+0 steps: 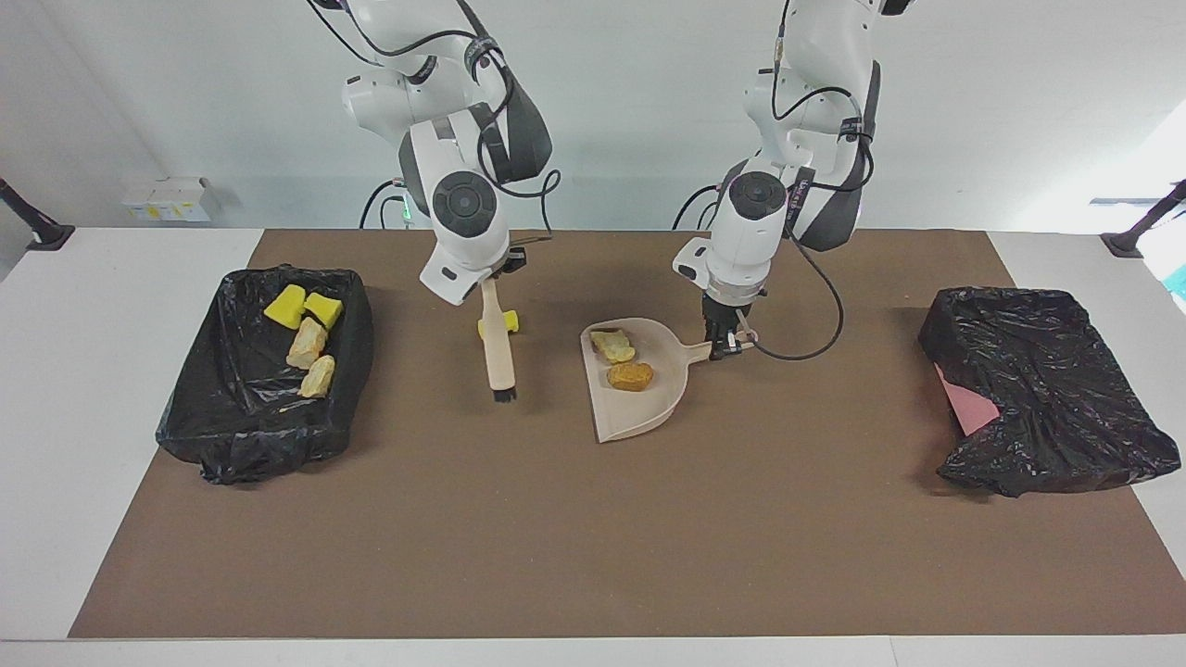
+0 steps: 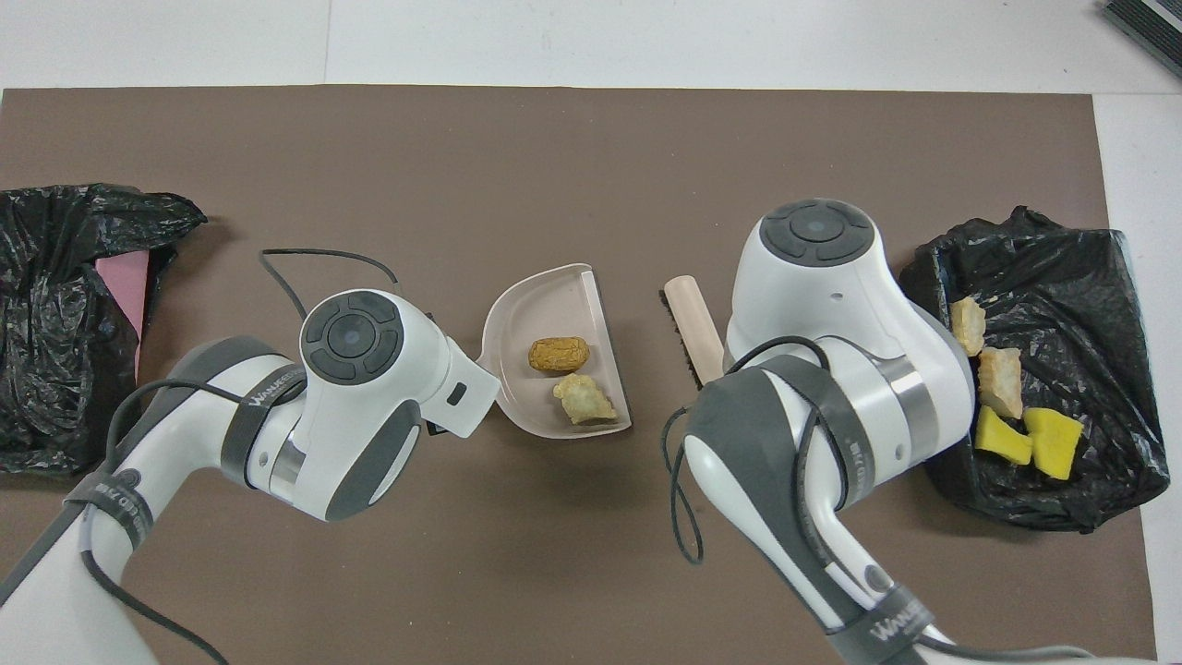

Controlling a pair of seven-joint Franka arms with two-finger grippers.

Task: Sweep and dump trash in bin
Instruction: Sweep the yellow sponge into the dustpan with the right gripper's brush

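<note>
The beige dustpan (image 1: 649, 408) (image 2: 531, 309) sits mid-mat, and my left gripper (image 1: 727, 345) is shut on its handle. Two pieces of trash lie in it: a pale lump (image 1: 613, 346) (image 2: 584, 402) and an orange-brown lump (image 1: 630, 375) (image 2: 559, 354). My right gripper (image 1: 488, 283) is shut on the brush (image 1: 498, 357) (image 2: 694, 328), which hangs bristles down over the mat, beside the dustpan toward the right arm's end. A yellow chunk (image 1: 507, 321) lies on the mat, partly covered by the brush handle. The black-lined bin (image 1: 278, 443) (image 2: 933, 277) at the right arm's end holds several yellow and beige pieces.
A second bin (image 1: 1066, 408) (image 2: 55, 277) draped in a black bag, with pink showing, stands at the left arm's end. A black cable (image 1: 815, 333) loops from the left wrist over the mat. The brown mat (image 1: 593, 537) spreads wide in front of the dustpan.
</note>
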